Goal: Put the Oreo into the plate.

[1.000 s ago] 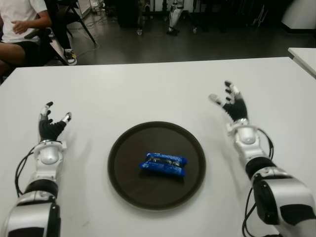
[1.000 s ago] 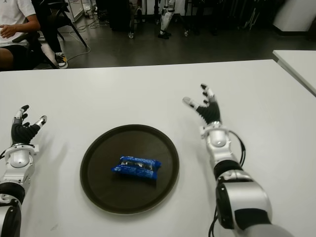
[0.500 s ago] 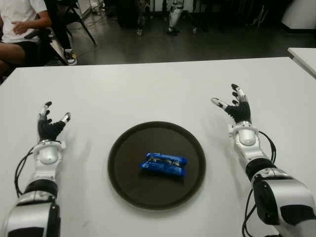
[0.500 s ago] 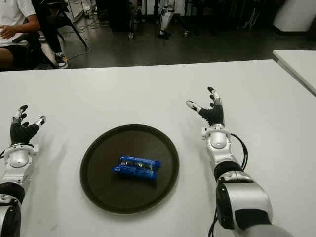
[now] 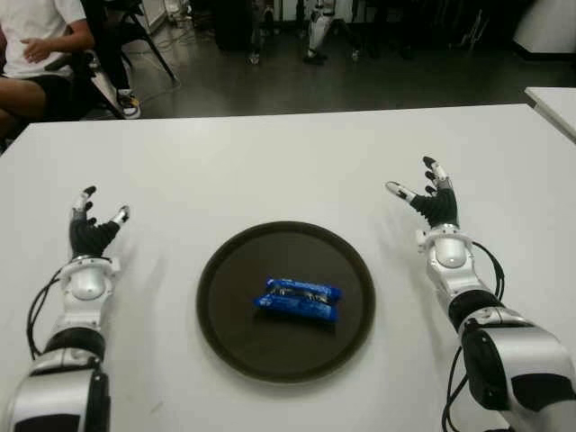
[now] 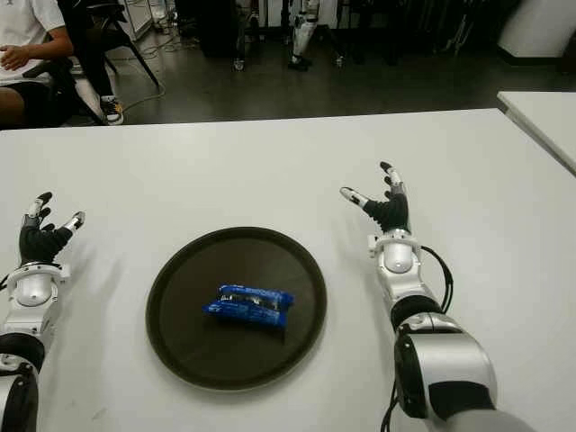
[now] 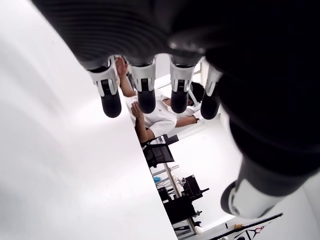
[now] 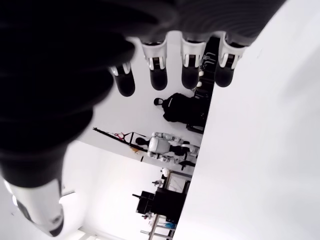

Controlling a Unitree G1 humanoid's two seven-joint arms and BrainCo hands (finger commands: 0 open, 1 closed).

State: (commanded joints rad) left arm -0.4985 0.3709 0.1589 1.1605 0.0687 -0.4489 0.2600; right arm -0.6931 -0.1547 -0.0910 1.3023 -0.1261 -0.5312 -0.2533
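Note:
A blue Oreo packet (image 5: pixel 298 300) lies flat near the middle of the round dark plate (image 5: pixel 229 279) on the white table (image 5: pixel 270 171). My right hand (image 5: pixel 429 196) shows to the right of the plate, fingers spread, holding nothing. Its wrist view shows straight fingers (image 8: pixel 158 72) with nothing in them. My left hand (image 5: pixel 90 225) shows well to the left of the plate, also with fingers spread and holding nothing; its own view shows extended fingers (image 7: pixel 146 95) too.
A seated person (image 5: pixel 36 54) in a white shirt is beyond the table's far left corner, beside black chairs (image 5: pixel 117 45). A second white table's corner (image 5: pixel 553 99) shows at the right edge. Dark floor lies past the far table edge.
My right hand has drawn back to the right, away from the plate, and settled lower. The Oreo packet and my left hand have stayed put.

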